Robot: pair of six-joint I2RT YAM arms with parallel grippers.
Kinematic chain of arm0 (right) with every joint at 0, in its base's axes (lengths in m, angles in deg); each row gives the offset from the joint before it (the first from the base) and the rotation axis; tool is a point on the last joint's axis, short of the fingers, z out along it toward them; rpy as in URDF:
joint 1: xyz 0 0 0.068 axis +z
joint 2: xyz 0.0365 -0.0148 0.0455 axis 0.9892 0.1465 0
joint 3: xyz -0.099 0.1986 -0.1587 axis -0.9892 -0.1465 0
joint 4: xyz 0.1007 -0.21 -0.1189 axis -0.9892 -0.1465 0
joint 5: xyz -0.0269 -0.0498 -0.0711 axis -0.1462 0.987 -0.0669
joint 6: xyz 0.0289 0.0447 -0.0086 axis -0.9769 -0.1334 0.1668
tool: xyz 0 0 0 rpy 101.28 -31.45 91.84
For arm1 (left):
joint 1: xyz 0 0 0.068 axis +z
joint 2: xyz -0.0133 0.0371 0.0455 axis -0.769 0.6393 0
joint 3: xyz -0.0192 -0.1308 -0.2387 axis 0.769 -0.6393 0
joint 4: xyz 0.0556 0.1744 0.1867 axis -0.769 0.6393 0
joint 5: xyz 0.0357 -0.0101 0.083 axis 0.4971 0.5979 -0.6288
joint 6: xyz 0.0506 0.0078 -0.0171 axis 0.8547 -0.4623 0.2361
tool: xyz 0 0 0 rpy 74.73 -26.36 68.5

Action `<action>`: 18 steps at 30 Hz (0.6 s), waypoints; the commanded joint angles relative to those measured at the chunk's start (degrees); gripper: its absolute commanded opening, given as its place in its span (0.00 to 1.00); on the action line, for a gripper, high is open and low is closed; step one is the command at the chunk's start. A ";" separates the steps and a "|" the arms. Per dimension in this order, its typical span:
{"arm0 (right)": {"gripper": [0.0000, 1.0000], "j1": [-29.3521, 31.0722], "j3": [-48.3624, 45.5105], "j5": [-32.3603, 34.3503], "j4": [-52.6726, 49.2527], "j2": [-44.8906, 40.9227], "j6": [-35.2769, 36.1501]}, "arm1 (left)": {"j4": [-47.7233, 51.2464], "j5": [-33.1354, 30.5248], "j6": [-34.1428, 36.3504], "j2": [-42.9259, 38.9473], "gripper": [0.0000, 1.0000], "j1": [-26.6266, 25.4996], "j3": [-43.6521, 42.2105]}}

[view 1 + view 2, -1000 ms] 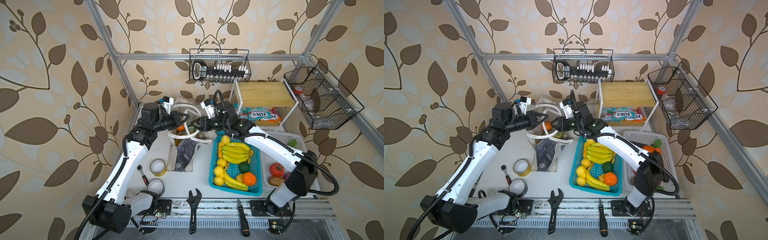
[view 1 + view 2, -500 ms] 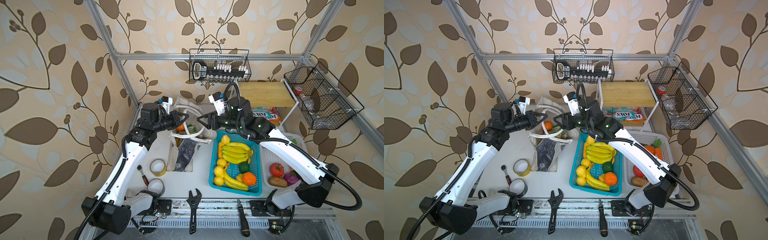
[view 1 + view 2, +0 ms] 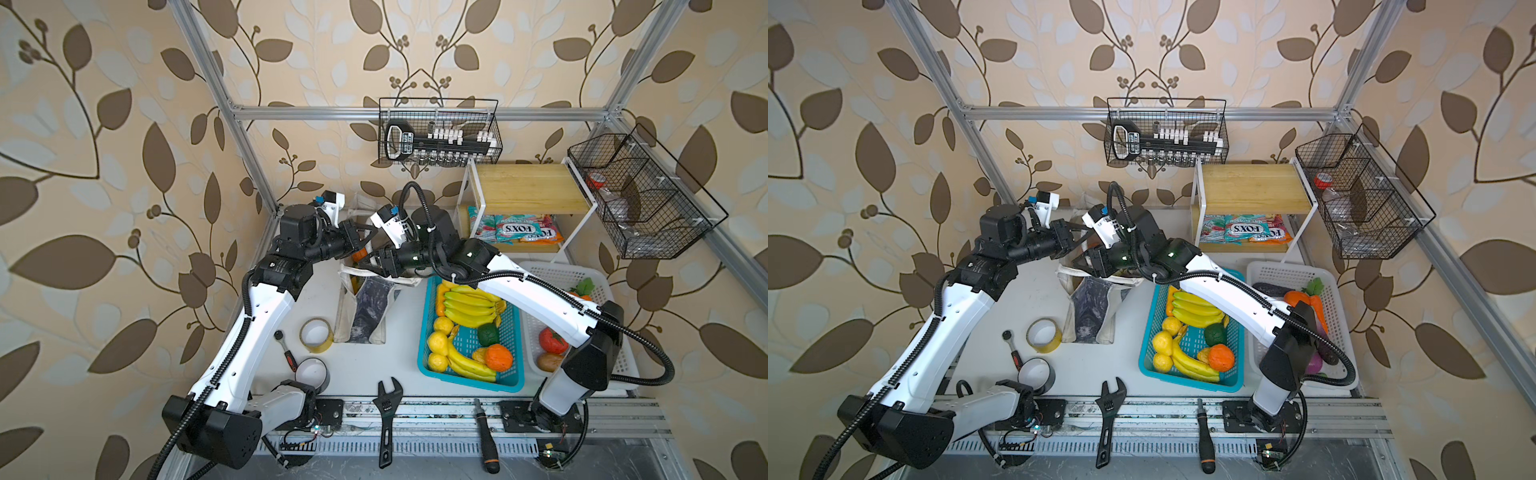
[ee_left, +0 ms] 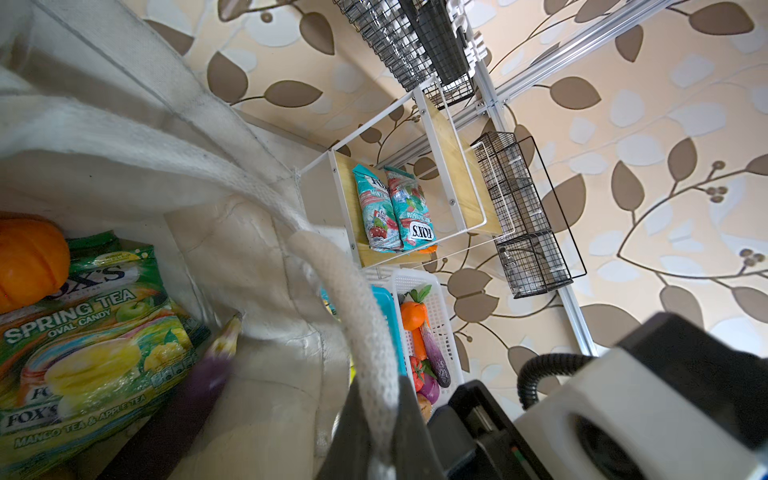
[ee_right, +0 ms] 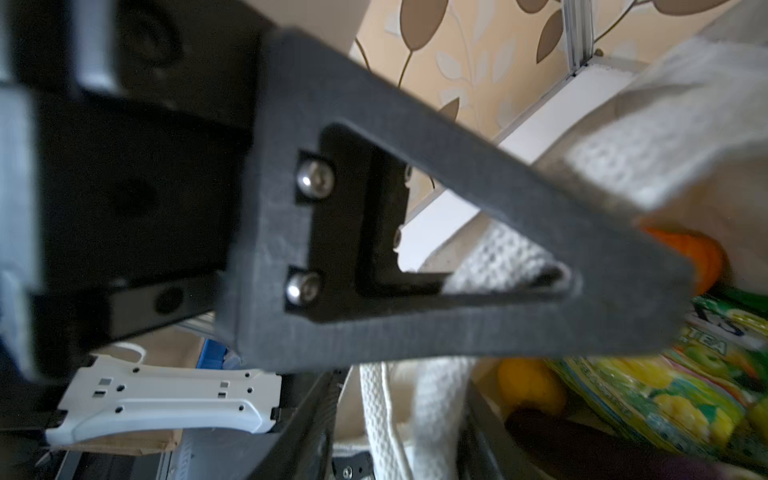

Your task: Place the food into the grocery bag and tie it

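The grocery bag (image 3: 343, 316) stands just beside the blue basket (image 3: 513, 332); green packets (image 4: 95, 332) lie inside the bag; left gripper (image 3: 368, 237) clenched on the white handle (image 4: 361, 316) above the bag's rim; right gripper (image 3: 369, 266) crowds the same mouth, its grip impossible to tell.

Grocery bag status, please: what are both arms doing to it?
Left end effector shut on white handle. Right end effector at bag mouth, grip unclear. Grocery bag holds candy packets, untied.

"FOX'S SPRING TEA OVAL CANDY" on the green packet (image 4: 89, 320); "FOX'S" on the shelf packets (image 3: 517, 230)
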 commanded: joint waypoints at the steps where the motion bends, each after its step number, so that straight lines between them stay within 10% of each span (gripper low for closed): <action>1: 0.19 0.24 -0.73 0.21 7.30 -1.10 0.08 | -2.06 0.41 -0.37 -1.59 0.00 0.10 1.08; 4: 0.00 0.11 -1.21 3.08 7.58 -1.27 2.55 | -1.74 -0.10 -0.05 -1.94 0.00 0.63 0.78; 8: 0.00 -1.45 -2.96 1.88 8.94 -1.84 3.01 | -1.24 -1.09 -0.02 -3.96 0.78 4.28 -0.28; 10: 0.00 -2.31 -4.01 -0.09 11.11 -2.39 2.12 | -0.12 -2.53 -0.35 -5.19 0.90 5.98 -0.93; 13: 0.00 -3.16 -4.28 -2.15 13.13 -2.98 1.09 | 0.82 -6.79 -3.91 -7.15 0.84 8.27 -3.98; 18: 0.00 -3.38 -1.47 -5.11 11.77 -2.11 2.16 | -6.10 9.63 -8.99 0.72 0.45 9.23 -4.78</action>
